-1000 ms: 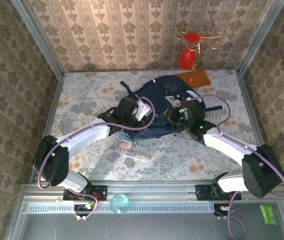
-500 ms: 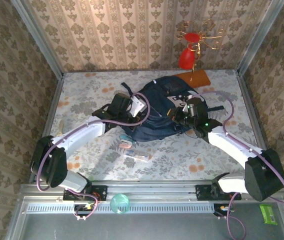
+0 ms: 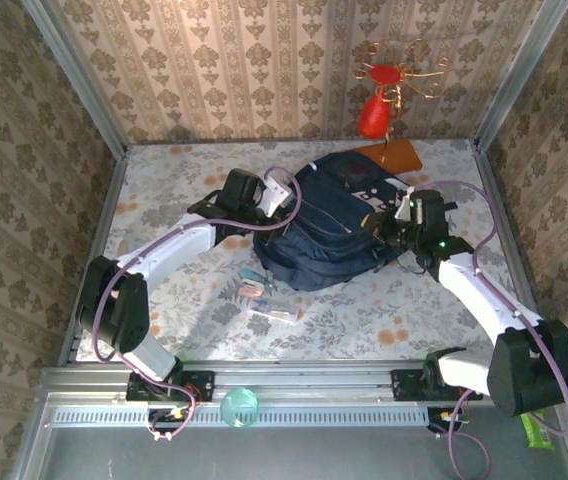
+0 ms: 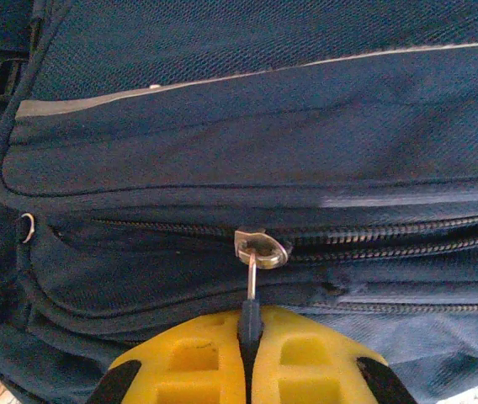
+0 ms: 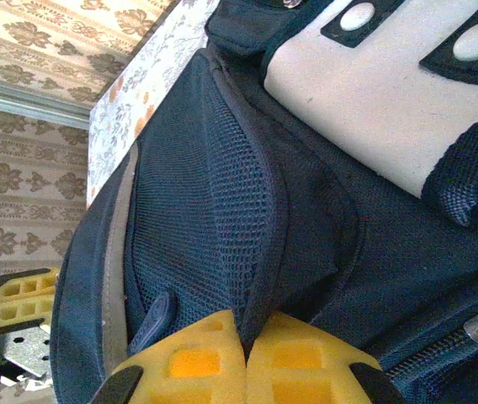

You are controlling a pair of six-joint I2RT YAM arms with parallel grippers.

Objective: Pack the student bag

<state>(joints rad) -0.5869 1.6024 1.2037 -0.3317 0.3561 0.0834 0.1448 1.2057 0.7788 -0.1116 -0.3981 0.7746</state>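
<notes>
The student bag (image 3: 329,225), dark navy with grey patches, lies across the middle of the table. My left gripper (image 3: 286,200) is at its left upper side. In the left wrist view this gripper (image 4: 250,326) is shut on the dark tab of a zipper pull (image 4: 252,290), which hangs from a metal slider (image 4: 262,249) on the zip line. My right gripper (image 3: 392,225) is at the bag's right side. Seen from the right wrist, it (image 5: 247,337) is shut on a fold of the bag's mesh fabric (image 5: 222,210).
A red ornament with gold wire (image 3: 376,108) and an orange-brown board (image 3: 392,156) stand behind the bag. Small loose items (image 3: 254,290) lie on the floral table cover in front of it. A teal ball (image 3: 239,408) sits on the front rail.
The two grippers have moved apart: the left one back and to the left with the zipper pull, the right one to the right with the fabric. The bag now looks more bunched.
</notes>
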